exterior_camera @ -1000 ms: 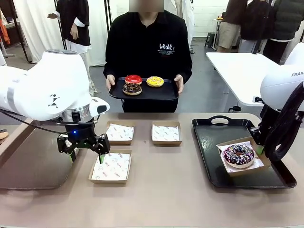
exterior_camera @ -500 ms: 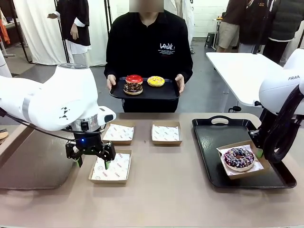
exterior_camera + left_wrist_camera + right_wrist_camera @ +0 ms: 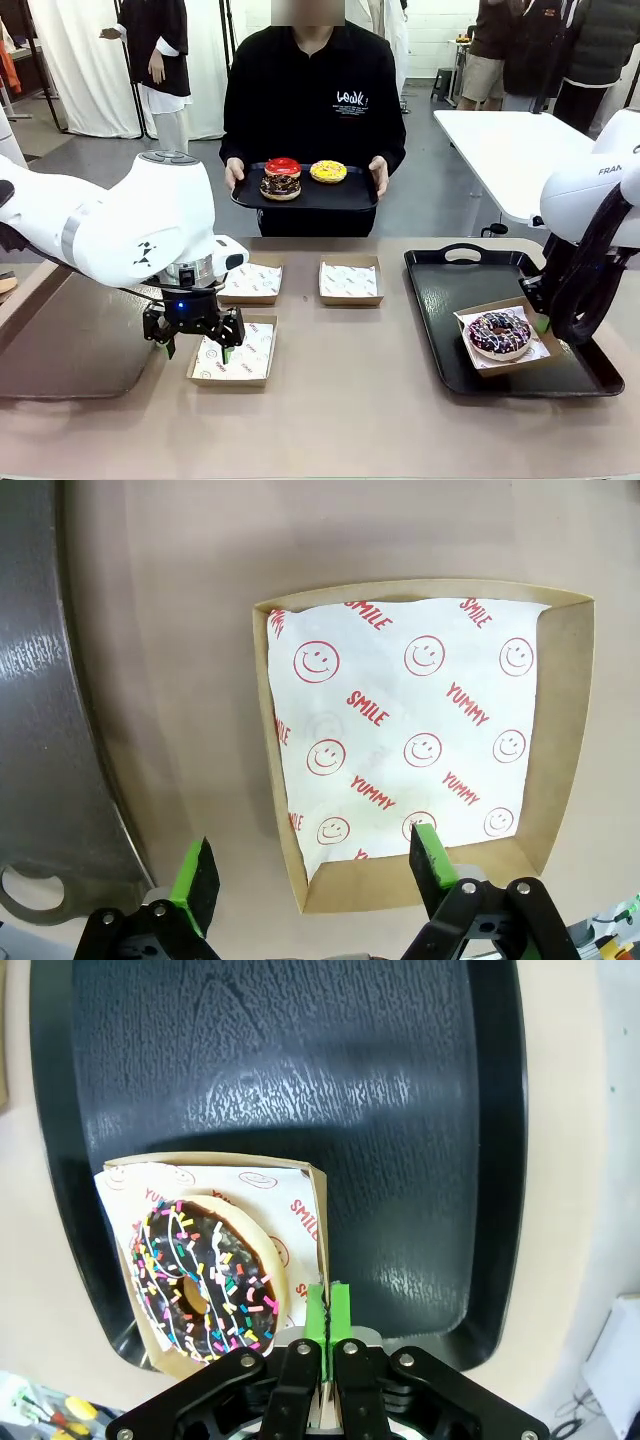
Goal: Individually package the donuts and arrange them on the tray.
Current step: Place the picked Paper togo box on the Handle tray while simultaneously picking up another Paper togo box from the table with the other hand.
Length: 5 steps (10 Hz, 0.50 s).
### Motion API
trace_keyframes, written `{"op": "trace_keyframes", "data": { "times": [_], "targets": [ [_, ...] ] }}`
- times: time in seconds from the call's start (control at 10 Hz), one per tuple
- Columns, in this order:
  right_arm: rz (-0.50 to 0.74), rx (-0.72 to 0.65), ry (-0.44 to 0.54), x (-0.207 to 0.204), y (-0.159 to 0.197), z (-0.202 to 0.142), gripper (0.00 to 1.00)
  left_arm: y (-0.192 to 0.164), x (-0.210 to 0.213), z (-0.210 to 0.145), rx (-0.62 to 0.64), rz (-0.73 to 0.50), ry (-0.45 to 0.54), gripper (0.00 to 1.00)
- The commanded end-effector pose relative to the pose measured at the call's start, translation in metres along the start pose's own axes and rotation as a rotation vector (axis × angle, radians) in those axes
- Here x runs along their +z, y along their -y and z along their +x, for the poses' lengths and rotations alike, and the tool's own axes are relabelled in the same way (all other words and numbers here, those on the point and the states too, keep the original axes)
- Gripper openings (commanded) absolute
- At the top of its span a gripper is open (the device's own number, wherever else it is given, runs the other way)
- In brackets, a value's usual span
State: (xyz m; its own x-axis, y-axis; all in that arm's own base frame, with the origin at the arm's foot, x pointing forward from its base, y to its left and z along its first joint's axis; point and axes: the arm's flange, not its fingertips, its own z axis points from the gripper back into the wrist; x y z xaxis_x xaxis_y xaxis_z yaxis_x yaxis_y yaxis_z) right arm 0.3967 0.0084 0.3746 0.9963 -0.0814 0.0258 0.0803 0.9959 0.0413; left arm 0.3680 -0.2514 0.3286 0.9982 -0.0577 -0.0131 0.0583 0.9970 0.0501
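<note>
Left tool (image 3: 196, 347) low in the lower left of the front view, jaws spread wide and gripping nothing; poised over the left rim of the nearest box (image 3: 230, 381), lined with printed paper; in the left wrist view one green pad (image 3: 196, 880) over bare surface (image 3: 180, 630) outside that rim, the other over the middle of the paper's lower edge, contact impossible to judge; open room left of the box as far as the curved edge of a grey metal sheet (image 3: 40, 730); two further boxes (image 3: 350, 301) side by side just beyond, a gap between each; broad bare strip along the bottom of the front view.

Right tool (image 3: 327, 1310) shut tight at the bottom of the right wrist view, green pads pinching the thin side wall of the filled box (image 3: 316, 1200); inside it, on paper, the dark sprinkled donut (image 3: 200, 1280), close to that wall; box in the lower left of the black tray (image 3: 300, 1060), one corner near the raised rim, the upper and right parts of the tray bare.

Upper centre of the front view: a person's hands (image 3: 232, 172) holding a serving tray (image 3: 335, 197) beyond the far edge of the surface; on it the red donut (image 3: 282, 165) stacked on the chocolate donut (image 3: 279, 186), the yellow donut (image 3: 327, 171) just beside.
</note>
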Motion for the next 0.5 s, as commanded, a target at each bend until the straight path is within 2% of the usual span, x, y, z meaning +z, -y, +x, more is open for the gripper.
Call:
{"op": "trace_keyframes", "data": {
  "times": [0.0, 0.4],
  "targets": [
    [0.018, -0.022, 0.026, -0.0115, -0.0081, 0.0005, 0.01, 0.0069, -0.0024, 0.0064, 0.036, 0.003, 0.056, 1.0],
    [0.032, -0.028, 0.041, -0.0127, -0.0082, 0.0027, 0.01, 0.0003, -0.0082, 0.0117, 0.052, -0.02, 0.13, 1.0]
  ]
}}
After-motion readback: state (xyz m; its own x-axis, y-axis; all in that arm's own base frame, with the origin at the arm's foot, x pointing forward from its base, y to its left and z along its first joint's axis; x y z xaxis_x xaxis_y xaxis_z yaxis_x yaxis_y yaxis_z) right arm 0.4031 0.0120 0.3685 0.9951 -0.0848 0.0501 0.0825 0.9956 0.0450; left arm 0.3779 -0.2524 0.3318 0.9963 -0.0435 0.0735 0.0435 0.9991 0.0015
